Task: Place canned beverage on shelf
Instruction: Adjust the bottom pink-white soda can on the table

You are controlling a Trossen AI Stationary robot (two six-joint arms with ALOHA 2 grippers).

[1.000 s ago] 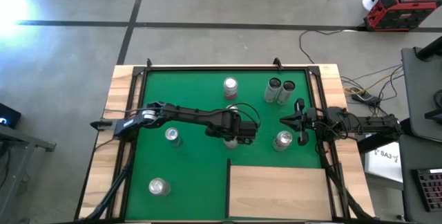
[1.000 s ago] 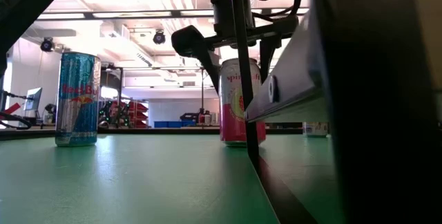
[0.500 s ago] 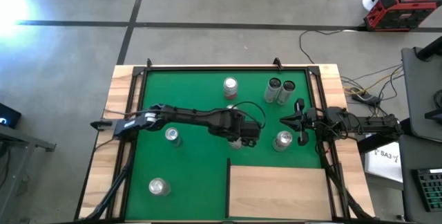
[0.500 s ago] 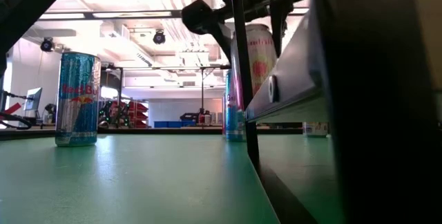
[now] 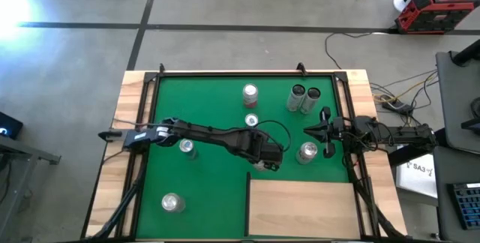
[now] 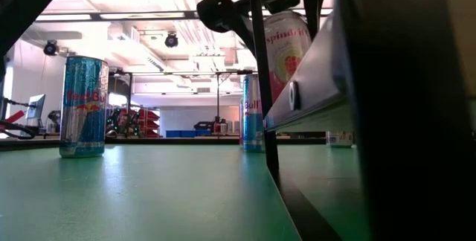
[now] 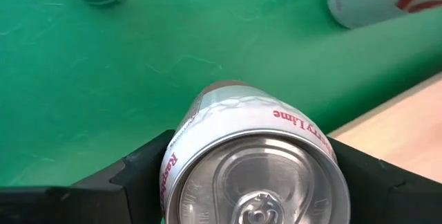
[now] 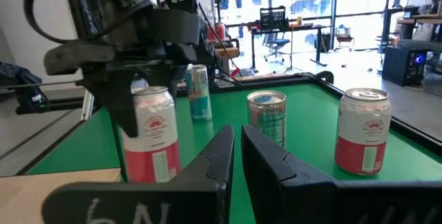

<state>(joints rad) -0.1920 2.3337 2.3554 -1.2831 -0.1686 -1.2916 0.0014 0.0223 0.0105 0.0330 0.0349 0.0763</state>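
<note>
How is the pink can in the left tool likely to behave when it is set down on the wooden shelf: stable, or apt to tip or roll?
The pink can is tall and narrow, so it may tip if released tilted. The left tool holds it upright by its sides, near the shelf edge. The shelf looks flat, so it probably stands. On its side, the round body would likely roll.

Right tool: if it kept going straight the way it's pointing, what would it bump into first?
Probably the green can, standing just beside the right tool's line. It might instead slip between that and the pink can the left tool holds; depth is hard to judge.
</note>
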